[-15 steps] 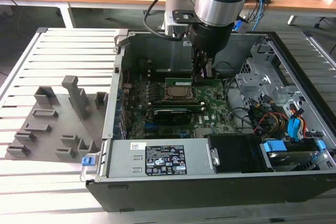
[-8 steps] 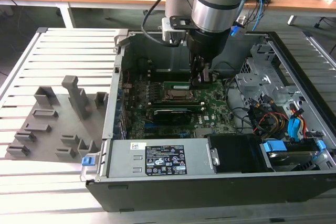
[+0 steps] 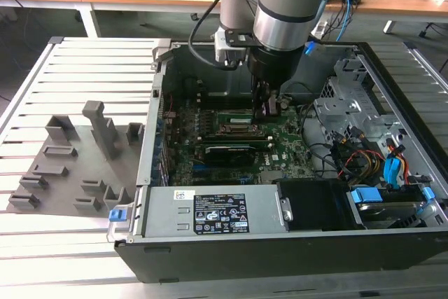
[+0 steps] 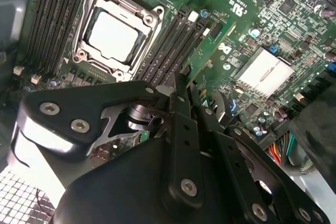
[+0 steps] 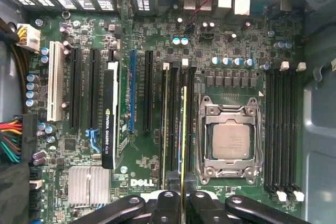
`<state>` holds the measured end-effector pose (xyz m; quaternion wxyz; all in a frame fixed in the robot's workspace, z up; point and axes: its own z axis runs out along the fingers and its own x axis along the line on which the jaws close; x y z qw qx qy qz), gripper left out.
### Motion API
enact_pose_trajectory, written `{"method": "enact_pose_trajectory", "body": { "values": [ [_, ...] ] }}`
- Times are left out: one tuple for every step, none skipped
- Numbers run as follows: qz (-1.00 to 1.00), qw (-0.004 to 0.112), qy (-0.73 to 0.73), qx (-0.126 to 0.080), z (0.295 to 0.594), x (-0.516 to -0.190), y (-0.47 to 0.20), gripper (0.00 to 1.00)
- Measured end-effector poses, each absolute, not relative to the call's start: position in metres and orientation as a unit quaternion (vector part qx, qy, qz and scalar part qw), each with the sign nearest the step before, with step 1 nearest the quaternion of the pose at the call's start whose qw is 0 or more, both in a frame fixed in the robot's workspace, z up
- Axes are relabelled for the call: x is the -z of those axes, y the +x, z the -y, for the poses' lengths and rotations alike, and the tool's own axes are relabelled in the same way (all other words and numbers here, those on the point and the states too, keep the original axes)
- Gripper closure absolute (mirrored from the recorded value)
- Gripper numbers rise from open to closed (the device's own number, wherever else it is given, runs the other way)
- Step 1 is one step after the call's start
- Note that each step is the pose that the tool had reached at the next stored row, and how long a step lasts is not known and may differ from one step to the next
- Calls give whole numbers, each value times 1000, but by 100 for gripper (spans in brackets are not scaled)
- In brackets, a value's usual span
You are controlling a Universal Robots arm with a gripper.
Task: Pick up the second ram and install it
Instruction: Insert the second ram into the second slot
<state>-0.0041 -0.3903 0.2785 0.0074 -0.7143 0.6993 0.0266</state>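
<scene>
Inside the open computer case (image 3: 150, 138), my gripper (image 3: 268, 108) is low over the green motherboard (image 3: 287, 148). In the first wrist view the gripper (image 5: 182, 202) is shut on the second ram (image 5: 184, 129). The ram shows edge-on as a thin yellow-green line over the dark memory slots, beside the processor socket (image 5: 231, 140). Whether it is touching a slot I cannot tell. Another thin stick (image 5: 165, 124) stands in a slot two rows over. In the second wrist view the black fingers (image 4: 181, 103) hang above the same slots (image 4: 173, 40).
A grey holder tray (image 3: 70, 166) lies on the slatted table at the exterior view's left. A black graphics card (image 5: 109, 114), a silver heat sink (image 5: 89, 184) and coloured cables (image 3: 371, 159) crowd the case. A power supply (image 3: 224, 211) spans its near side.
</scene>
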Motion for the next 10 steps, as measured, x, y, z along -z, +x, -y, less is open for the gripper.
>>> {"method": "enact_pose_trajectory", "body": {
  "values": [
    [-699,7,-714,-27,390,-278,-4,86],
    [-699,7,-714,-27,390,-277,-4,86],
    [-699,7,-714,-27,390,-277,-4,86],
    [-699,7,-714,-27,390,-276,-4,86],
    [-699,7,-714,-27,390,-275,-4,86],
    [-699,7,-714,-27,390,-275,-4,86],
    [-699,7,-714,-27,390,-273,-4,86],
    [-699,7,-714,-27,390,-272,-4,86],
    [-699,7,-714,-27,390,-271,-4,86],
    [-699,7,-714,-27,390,-269,-4,86]
  ]
}}
